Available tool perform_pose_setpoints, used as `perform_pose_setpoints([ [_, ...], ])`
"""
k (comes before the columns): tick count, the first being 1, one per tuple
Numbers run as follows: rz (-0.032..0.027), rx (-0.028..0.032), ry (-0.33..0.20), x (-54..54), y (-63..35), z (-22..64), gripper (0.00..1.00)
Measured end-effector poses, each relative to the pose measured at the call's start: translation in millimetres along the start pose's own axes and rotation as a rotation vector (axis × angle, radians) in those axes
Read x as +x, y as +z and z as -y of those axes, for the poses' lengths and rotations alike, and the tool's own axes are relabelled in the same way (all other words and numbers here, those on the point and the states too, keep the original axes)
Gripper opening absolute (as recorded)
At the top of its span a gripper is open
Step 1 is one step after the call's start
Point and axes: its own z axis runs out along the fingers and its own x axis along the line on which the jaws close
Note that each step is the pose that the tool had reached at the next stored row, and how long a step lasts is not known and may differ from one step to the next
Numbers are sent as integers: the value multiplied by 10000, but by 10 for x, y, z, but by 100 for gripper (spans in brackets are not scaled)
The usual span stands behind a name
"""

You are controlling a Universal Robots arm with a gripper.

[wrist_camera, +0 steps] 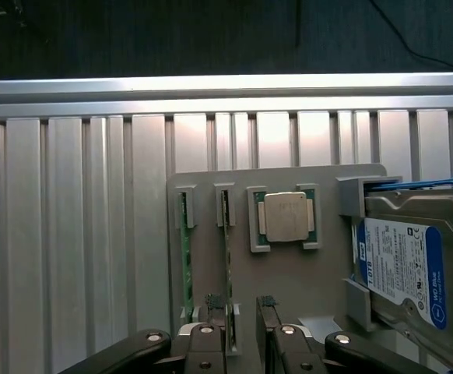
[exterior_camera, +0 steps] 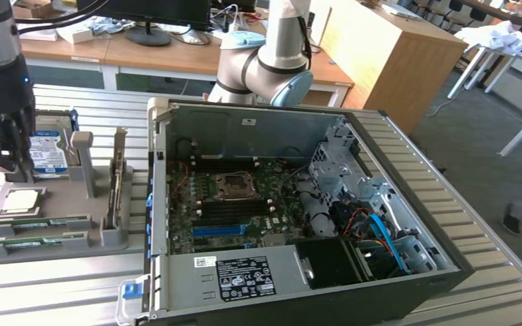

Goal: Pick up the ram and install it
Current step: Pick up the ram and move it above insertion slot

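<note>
We see the gripper (wrist_camera: 240, 305) with its jaws spread and nothing clamped between them, and a narrow gap separates the fingertips (wrist_camera: 213, 301). The ram (wrist_camera: 228, 249) sits in a slot of the grey holder (wrist_camera: 289, 280), seen edge-on from the wrist camera. It is the stick nearer the processor (wrist_camera: 289, 216). Its near end runs in under the gripper, close by the inner edge of one finger. We cannot tell from here whether that finger touches the board or hangs just above it. A second ram stick (wrist_camera: 184, 257) lies in the neighbouring slot, parallel to the first, farther from the processor and outside the jaws. On the processor's other side the hard drive (wrist_camera: 409, 269) stands in its bracket (blue label towards the camera).

The wrist view gives us how finger and stick line up along the slot. The exterior view gives us the wider layout. There the holder rests on a slatted metal table (exterior_camera: 71, 288), at the exterior view's left of the open computer case (exterior_camera: 242, 129), whose motherboard (exterior_camera: 234, 204) lies exposed. The dark gripper hangs over the holder beside the hard drive, well apart from the case. Both green sticks lie in their slots at the holder's near end. A grey robot arm joint (exterior_camera: 261, 68) stands behind the case.
</note>
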Motion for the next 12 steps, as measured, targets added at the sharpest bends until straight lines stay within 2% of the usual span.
perform_pose_setpoints([
  [12,0,0,-1,2,98,4,30],
])
